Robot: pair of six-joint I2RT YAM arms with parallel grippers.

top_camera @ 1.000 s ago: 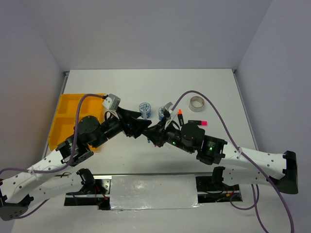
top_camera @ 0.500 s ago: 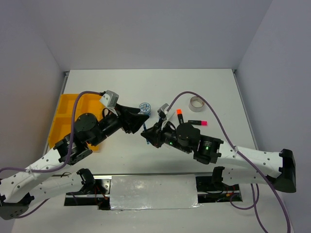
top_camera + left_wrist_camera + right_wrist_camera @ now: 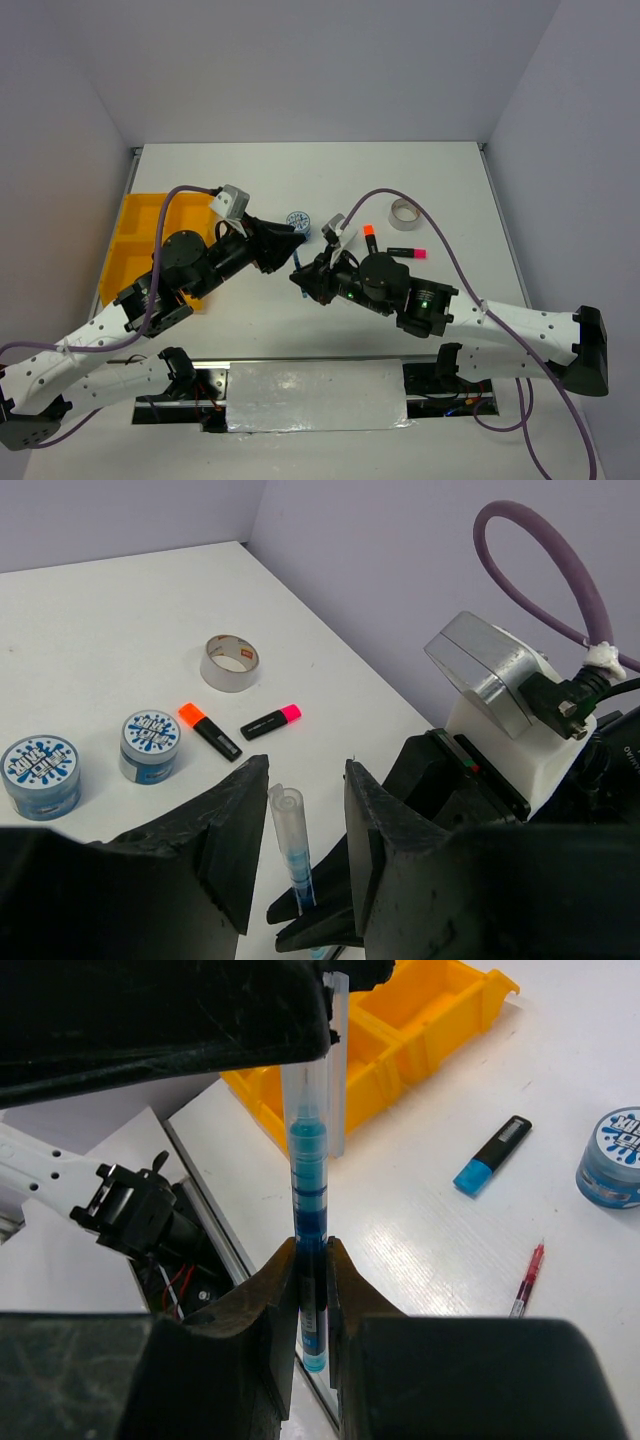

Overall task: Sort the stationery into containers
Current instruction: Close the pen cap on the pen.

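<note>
Okay, your right jaws are clamped on the blue pen (image 3: 306, 1190) over the table's (image 3: 450, 190) middle; your left jaws stand apart, flanking its upper end.

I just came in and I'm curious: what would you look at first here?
A blue pen held up over the middle of the table, between the two grippers. The right gripper is shut on one end, and the left gripper stands open around the other. Next comes the bright yellow tray at the table's left edge.
</note>
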